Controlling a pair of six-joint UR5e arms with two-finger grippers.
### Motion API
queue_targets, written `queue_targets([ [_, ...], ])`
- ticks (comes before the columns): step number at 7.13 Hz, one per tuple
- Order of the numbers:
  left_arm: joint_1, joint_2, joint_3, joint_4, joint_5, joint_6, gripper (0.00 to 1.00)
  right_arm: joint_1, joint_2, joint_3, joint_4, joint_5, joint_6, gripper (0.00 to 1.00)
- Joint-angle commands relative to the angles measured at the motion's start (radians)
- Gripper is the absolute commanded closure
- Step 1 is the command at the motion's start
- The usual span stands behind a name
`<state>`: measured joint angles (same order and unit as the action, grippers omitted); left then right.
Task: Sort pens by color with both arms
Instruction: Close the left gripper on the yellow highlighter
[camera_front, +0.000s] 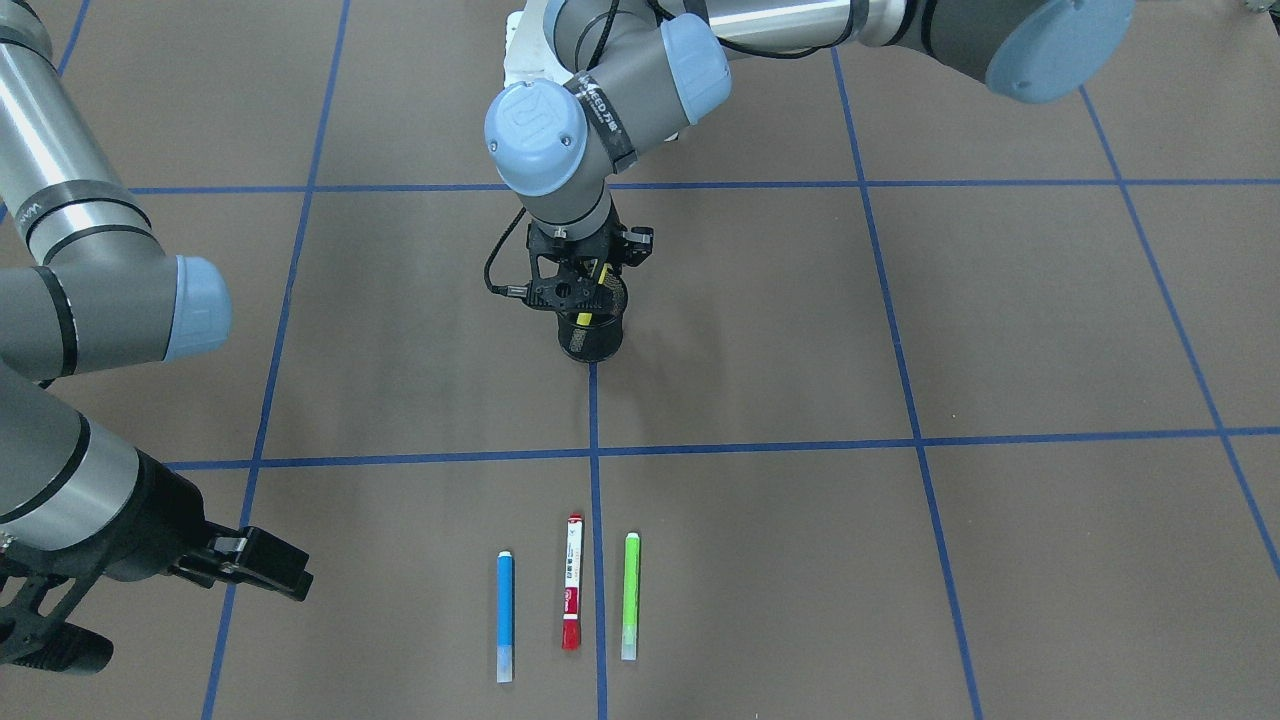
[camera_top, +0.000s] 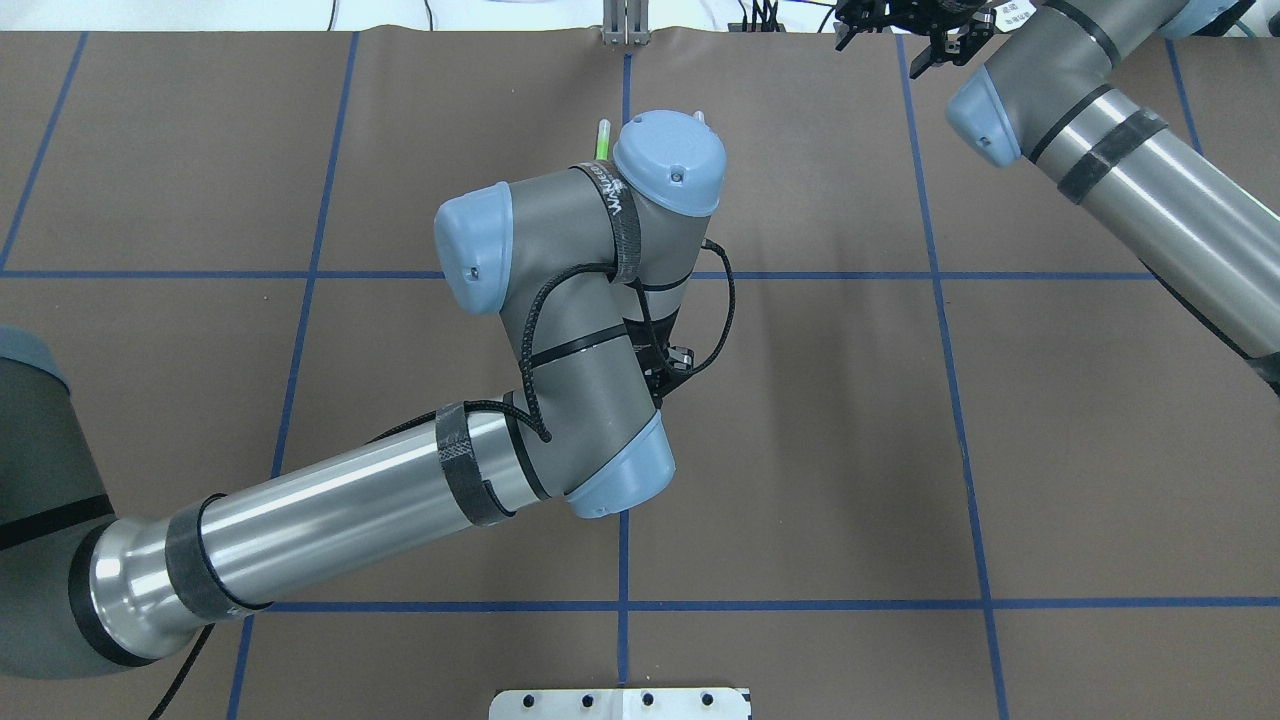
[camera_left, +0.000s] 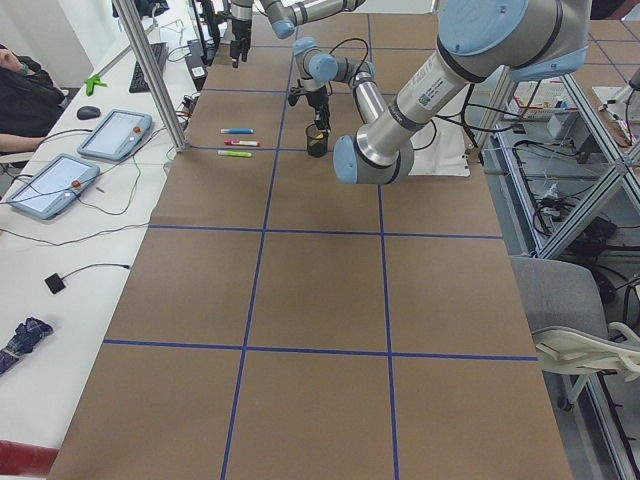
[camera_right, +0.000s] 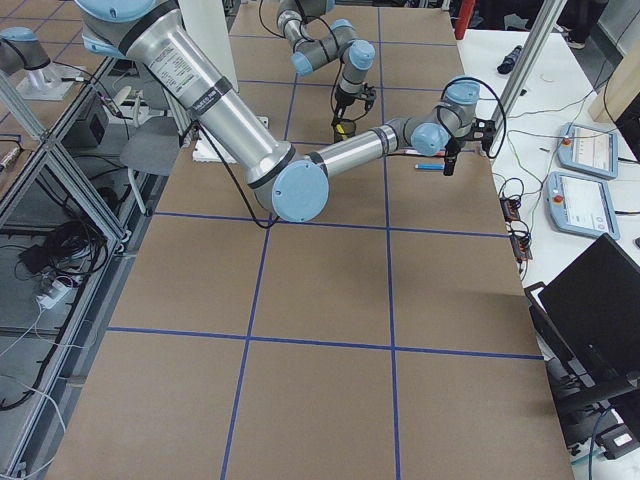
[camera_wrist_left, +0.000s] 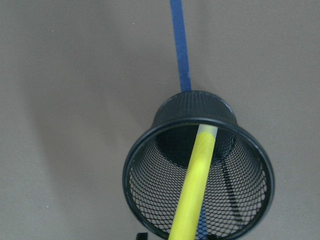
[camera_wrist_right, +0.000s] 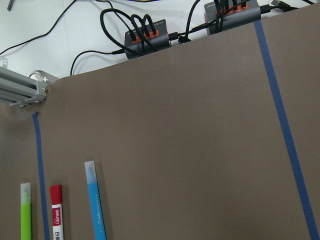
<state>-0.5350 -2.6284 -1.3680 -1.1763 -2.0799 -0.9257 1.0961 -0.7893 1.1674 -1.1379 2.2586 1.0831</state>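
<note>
Three pens lie flat in a row and one is left to place. Starting at the left as I face the robot, the right gripper (camera_front: 246, 575) hovers high over the paper. Its jaws are spread wide with nothing between them, well apart from the row.

Next comes the blue pen (camera_front: 505, 615). The red pen (camera_front: 572, 580) with its white label lies just beside the blue tape line (camera_front: 597, 420), and the green pen (camera_front: 631, 595) lies on the line's other side. All three are parallel and near one another, not touching.

Behind them the black mesh cup (camera_front: 590, 342) stands upright on that same line. The left gripper (camera_front: 585, 295) sits right over its mouth, its arm reaching in from the right. On the wrist camera the yellow pen (camera_wrist_left: 197, 185) leans inside the cup, pale tip down at the base. Its top runs up towards the fingers, which are still closing on it, though the contact itself is out of frame.

My read is that the last pen is about to be drawn from the cup. Next, that calls for a straight lift until the tip clears the rim without tipping the cup. Then comes a carry to the free spot beside the green pen, laying it parallel.
</note>
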Motion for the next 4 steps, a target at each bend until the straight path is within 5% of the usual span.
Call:
queue_targets([
  [1, 0.000, -0.002, -0.002, 0.000, 0.003, 0.001, 0.72, -0.001, -0.001, 0.000, 0.001, -0.001, 0.000, 0.00],
  [4, -0.003, -0.001, -0.031, 0.006, 0.017, -0.001, 0.88, 0.001, 0.001, 0.000, 0.001, -0.001, 0.000, 0.00],
])
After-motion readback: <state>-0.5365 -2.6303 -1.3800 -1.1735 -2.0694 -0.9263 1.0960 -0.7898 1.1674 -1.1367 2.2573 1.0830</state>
